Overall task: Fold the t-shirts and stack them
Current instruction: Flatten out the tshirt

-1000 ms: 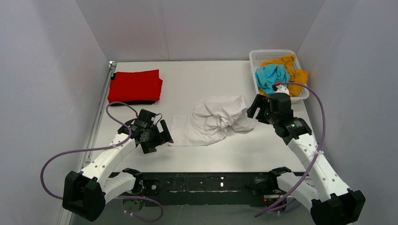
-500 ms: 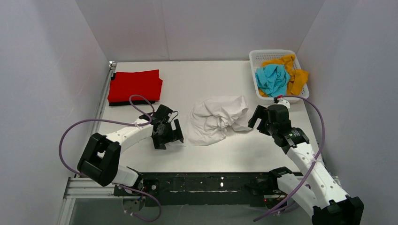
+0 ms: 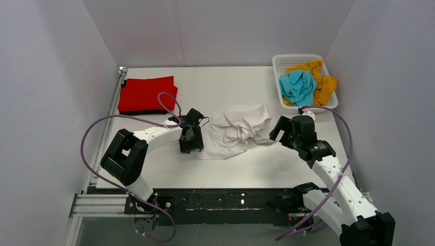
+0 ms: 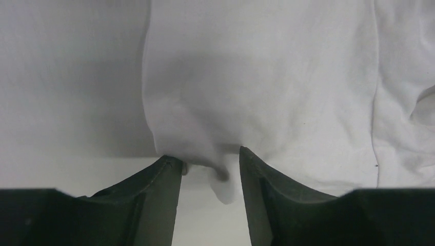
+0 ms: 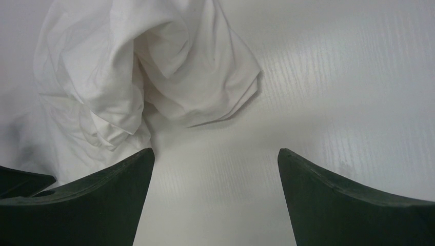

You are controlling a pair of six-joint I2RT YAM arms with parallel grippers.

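Note:
A crumpled white t-shirt [image 3: 236,130] lies mid-table. My left gripper [image 3: 195,146] is at its left hem. In the left wrist view the jaws [image 4: 210,160] stand narrowed but still apart, with a hanging fold of the white cloth [image 4: 267,77] between them and no pinch showing. My right gripper [image 3: 279,130] is wide open just right of the shirt. In the right wrist view the right gripper [image 5: 215,154] has bare table between its fingers and the shirt [image 5: 143,66] lies ahead to the left. A folded red t-shirt [image 3: 147,93] rests on a black one [image 3: 143,111] at the back left.
A white lattice basket [image 3: 302,59] at the back right holds a teal-blue t-shirt [image 3: 297,86] and a mustard-orange one [image 3: 324,82]. White walls close in the table on the left, back and right. A metal rail [image 3: 110,118] runs along the left edge.
My left arm has swung right from the bare table to the white shirt's left hem, and its jaws have narrowed. The right gripper has dropped slightly and opened a little wider.

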